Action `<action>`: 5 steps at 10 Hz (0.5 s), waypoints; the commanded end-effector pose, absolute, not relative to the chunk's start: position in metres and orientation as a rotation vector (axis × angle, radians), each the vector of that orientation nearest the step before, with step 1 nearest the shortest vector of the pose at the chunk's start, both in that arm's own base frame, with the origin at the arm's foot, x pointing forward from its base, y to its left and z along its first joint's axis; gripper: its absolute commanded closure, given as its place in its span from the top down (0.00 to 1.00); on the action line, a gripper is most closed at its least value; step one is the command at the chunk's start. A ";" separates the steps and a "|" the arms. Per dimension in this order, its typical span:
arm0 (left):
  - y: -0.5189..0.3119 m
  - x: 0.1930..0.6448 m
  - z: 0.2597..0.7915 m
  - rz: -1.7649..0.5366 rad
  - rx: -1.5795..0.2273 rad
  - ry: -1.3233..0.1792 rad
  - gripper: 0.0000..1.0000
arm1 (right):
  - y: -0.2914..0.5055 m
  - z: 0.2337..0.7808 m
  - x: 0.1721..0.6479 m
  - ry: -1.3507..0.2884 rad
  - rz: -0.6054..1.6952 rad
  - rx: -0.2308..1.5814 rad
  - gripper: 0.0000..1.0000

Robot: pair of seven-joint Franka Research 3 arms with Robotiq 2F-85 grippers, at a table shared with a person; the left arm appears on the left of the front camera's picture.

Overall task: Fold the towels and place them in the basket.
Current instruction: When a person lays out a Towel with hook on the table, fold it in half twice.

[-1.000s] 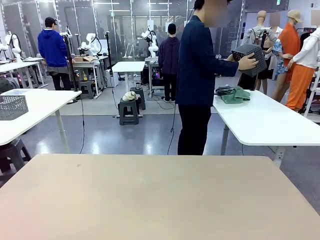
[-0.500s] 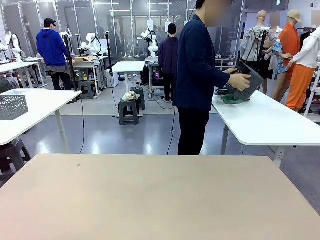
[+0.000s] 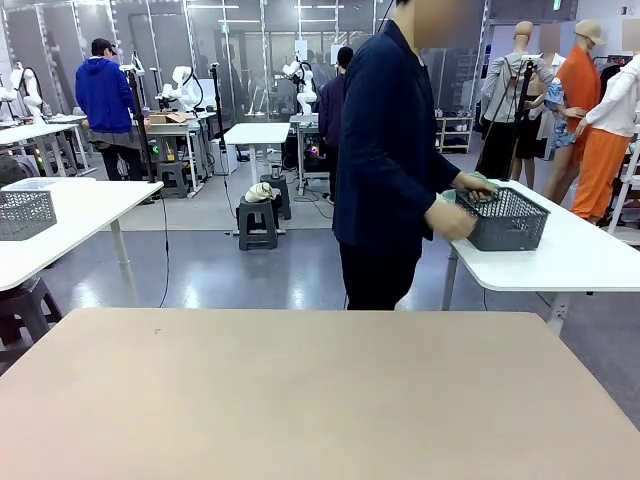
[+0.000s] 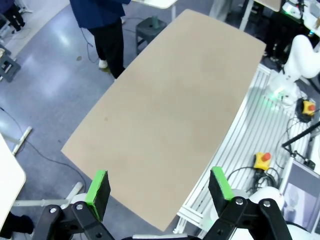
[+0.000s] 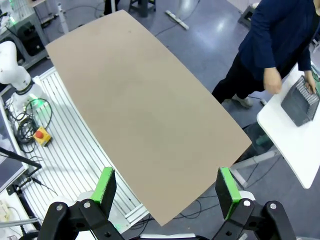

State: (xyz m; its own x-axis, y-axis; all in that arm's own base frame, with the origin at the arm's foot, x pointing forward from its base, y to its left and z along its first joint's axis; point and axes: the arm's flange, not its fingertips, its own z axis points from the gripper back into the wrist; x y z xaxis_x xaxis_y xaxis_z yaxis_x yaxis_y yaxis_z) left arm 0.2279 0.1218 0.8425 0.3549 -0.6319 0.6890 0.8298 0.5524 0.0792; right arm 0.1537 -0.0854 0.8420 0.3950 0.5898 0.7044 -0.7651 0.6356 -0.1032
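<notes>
My left gripper [image 4: 159, 184] and right gripper [image 5: 165, 185] hung high above the bare beige table [image 3: 320, 400], both with green pads spread wide and nothing between them, as the person [image 3: 385, 160] across the floor set the dark grey basket [image 3: 505, 220] down on the white side table [image 3: 580, 262]. A second earlier that basket had been held up at chest height. Half a second earlier it was tipped over a green cloth lying on the same table. In this frame it stood level near the table's edge, with one hand [image 3: 450, 220] in the air beside it and the other hand [image 3: 476, 184] at its rim. Whether the towels lay inside it or behind it I could not tell, as the arm and the lattice wall hid that spot. The basket was well apart from my own table, beyond my reach. In my judgement the folding had not begun, and I had nothing to fold until the person brought basket and towels over.
</notes>
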 end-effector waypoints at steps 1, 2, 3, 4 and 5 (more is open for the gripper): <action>0.123 0.227 0.849 -1.018 -0.347 -0.723 1.00 | -0.088 0.846 0.155 -0.767 0.929 0.295 1.00; 0.121 0.226 0.849 -1.040 -0.367 -0.710 1.00 | -0.087 0.847 0.154 -0.766 0.941 0.305 1.00; 0.118 0.224 0.848 -1.053 -0.376 -0.701 1.00 | -0.086 0.847 0.153 -0.766 0.948 0.307 1.00; 0.117 0.223 0.848 -1.061 -0.376 -0.696 1.00 | -0.085 0.847 0.153 -0.764 0.957 0.311 1.00; 0.117 0.222 0.847 -1.066 -0.378 -0.690 1.00 | -0.084 0.848 0.152 -0.763 0.964 0.313 1.00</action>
